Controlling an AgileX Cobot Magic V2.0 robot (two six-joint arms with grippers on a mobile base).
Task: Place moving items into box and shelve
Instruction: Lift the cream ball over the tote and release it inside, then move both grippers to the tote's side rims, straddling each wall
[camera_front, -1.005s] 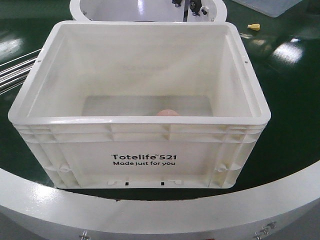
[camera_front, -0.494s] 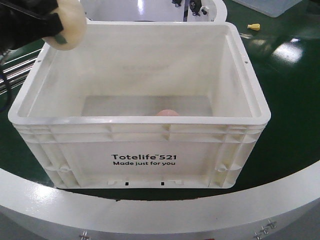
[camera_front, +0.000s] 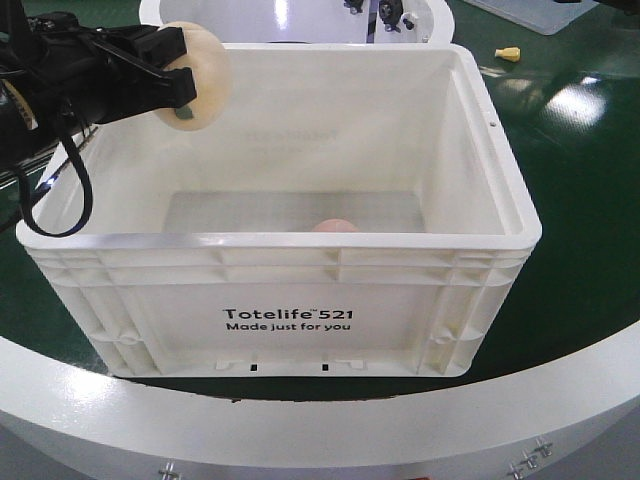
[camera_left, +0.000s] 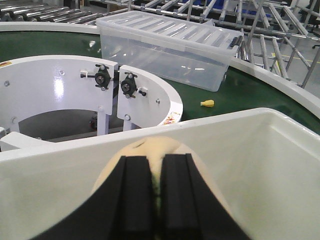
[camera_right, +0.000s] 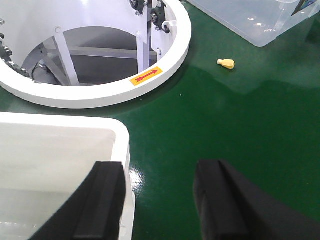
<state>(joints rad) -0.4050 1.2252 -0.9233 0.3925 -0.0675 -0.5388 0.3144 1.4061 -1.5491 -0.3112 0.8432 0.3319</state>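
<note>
left gripper (camera_front: 178, 72) clamped on the cream-yellow ball (camera_front: 205, 60), held up over the back-left corner of the white totelife crate (camera_front: 280, 241). pinkish ball (camera_front: 333, 225) sits on the crate floor, mid, right behind the front wall. right gripper (camera_right: 160, 200) is spread wide with nothing in it, one finger over a crate corner, the other over the green surface (camera_right: 240, 125). small yellow piece (camera_right: 226, 63) lies on the green, far right.
</note>
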